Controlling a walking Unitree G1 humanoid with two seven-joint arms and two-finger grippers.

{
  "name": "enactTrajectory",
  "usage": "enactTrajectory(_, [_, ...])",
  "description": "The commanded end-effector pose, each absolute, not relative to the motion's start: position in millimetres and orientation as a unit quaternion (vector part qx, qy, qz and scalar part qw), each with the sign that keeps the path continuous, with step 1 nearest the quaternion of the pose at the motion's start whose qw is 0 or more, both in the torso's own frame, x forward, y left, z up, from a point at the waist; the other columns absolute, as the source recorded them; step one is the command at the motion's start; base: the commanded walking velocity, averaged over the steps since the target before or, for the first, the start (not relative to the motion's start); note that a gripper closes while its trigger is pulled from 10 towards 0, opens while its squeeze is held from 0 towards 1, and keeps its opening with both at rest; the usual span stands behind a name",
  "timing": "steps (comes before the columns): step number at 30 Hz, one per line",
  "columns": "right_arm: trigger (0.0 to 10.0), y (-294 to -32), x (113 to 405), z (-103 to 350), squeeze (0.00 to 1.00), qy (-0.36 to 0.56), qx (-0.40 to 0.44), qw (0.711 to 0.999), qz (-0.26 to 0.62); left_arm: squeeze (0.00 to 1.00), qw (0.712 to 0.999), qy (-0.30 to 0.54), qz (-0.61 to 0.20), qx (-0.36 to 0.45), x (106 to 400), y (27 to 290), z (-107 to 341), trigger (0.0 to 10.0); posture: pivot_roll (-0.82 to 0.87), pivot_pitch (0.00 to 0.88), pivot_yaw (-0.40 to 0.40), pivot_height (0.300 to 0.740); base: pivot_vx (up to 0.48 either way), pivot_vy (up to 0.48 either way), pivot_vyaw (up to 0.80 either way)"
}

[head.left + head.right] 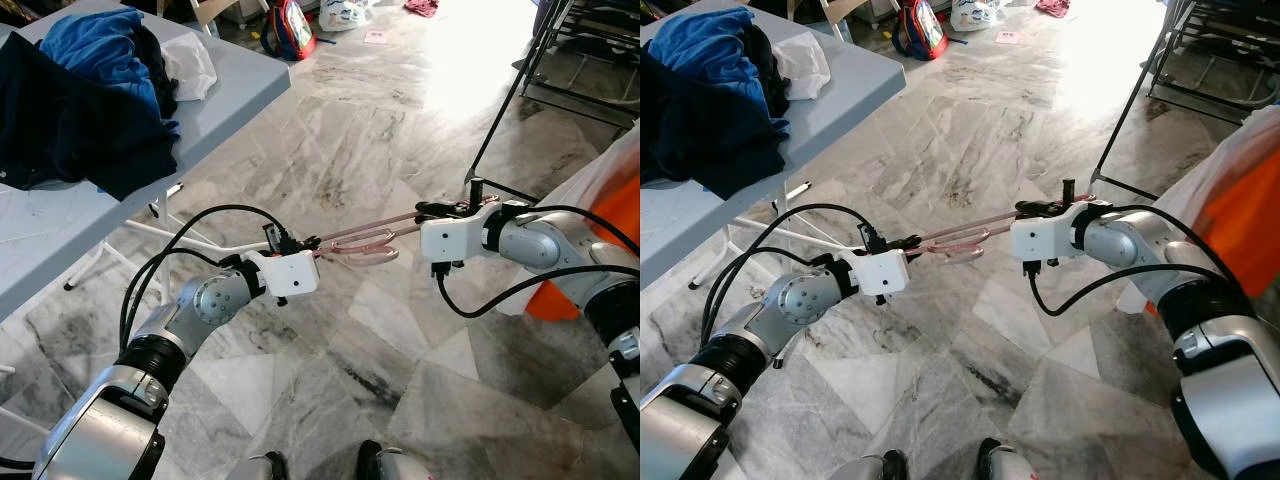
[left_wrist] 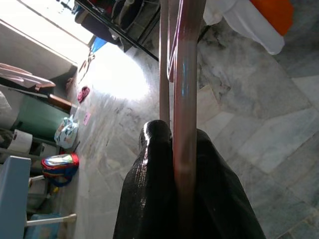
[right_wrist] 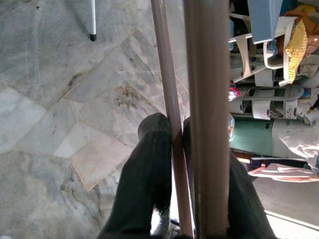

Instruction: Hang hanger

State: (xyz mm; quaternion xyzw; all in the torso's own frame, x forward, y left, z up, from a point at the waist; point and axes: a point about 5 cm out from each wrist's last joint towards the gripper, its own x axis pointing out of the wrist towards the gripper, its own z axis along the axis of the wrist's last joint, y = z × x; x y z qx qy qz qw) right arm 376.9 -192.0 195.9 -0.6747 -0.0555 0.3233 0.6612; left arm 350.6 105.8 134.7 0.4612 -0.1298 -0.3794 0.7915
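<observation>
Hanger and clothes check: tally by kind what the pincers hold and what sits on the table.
Pink hanger, held between left pincer and right pincer: 1
Dark garment on the grey table: 1
Blue garment: 1
White cloth: 1
Total: 4

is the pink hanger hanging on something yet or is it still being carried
Being carried. The pink hanger lies roughly level in mid-air above the marble floor, with the left gripper and right gripper each shut on an end.
</observation>
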Motion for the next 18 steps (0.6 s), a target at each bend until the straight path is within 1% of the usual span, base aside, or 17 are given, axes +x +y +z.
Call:
enactTrajectory(1, [0.0, -190.6, 378.1, 198.1, 0.0, -0.057, -0.679, 0.657, 0.324, 0.0, 0.788, -0.128, -0.378, 0.469, 351.6, 107.9, 134.2, 10.0, 0.0, 0.227, 0.057, 0.74, 0.0, 0.0, 0.0])
enactTrajectory(6, [0.0, -188.1, 377.6, 197.3, 0.0, -0.064, -0.67, 0.66, 0.334, 0.0, 0.783, -0.126, -0.378, 0.477, 351.5, 107.3, 130.6, 10.0, 0.0, 0.227, 0.057, 0.74, 0.0, 0.0, 0.0])
enactTrajectory(18, [0.0, -188.3, 375.6, 193.1, 0.0, -0.062, -0.654, 0.669, 0.346, 0.0, 0.783, -0.115, -0.368, 0.487, 352.3, 112.4, 125.5, 10.0, 0.0, 0.226, 0.056, 0.74, 0.0, 0.0, 0.0])
